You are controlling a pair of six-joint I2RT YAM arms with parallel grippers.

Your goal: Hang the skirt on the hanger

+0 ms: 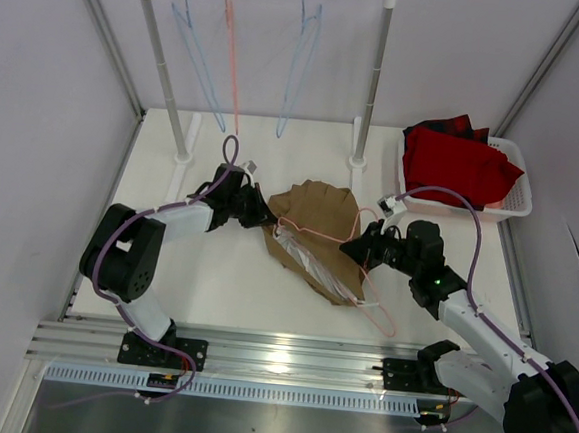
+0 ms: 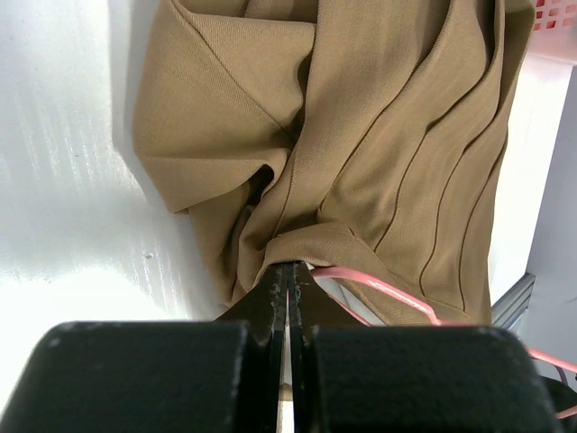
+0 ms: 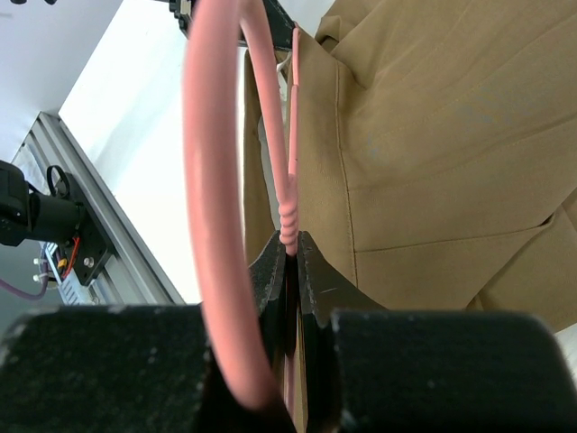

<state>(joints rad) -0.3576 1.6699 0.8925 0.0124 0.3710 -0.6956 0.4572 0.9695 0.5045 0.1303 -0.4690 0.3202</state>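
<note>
The tan-brown skirt (image 1: 314,223) lies crumpled on the white table between the arms, its pale lining showing at its near edge. The salmon-pink hanger (image 1: 377,309) lies across it, with its hook toward the back right. My left gripper (image 1: 266,217) is shut on the skirt's left edge; in the left wrist view its jaws (image 2: 290,268) pinch a fold of the skirt (image 2: 388,135) beside the hanger wire (image 2: 388,290). My right gripper (image 1: 351,248) is shut on the hanger's twisted neck (image 3: 288,221), with the hook (image 3: 212,162) looping past the skirt (image 3: 433,135).
A clothes rail at the back carries two light blue hangers (image 1: 197,54) (image 1: 302,57) and another pink hanger (image 1: 231,66). Its posts (image 1: 182,153) (image 1: 357,160) stand on the table. A white basket (image 1: 520,200) holding red cloth (image 1: 459,165) is at the right.
</note>
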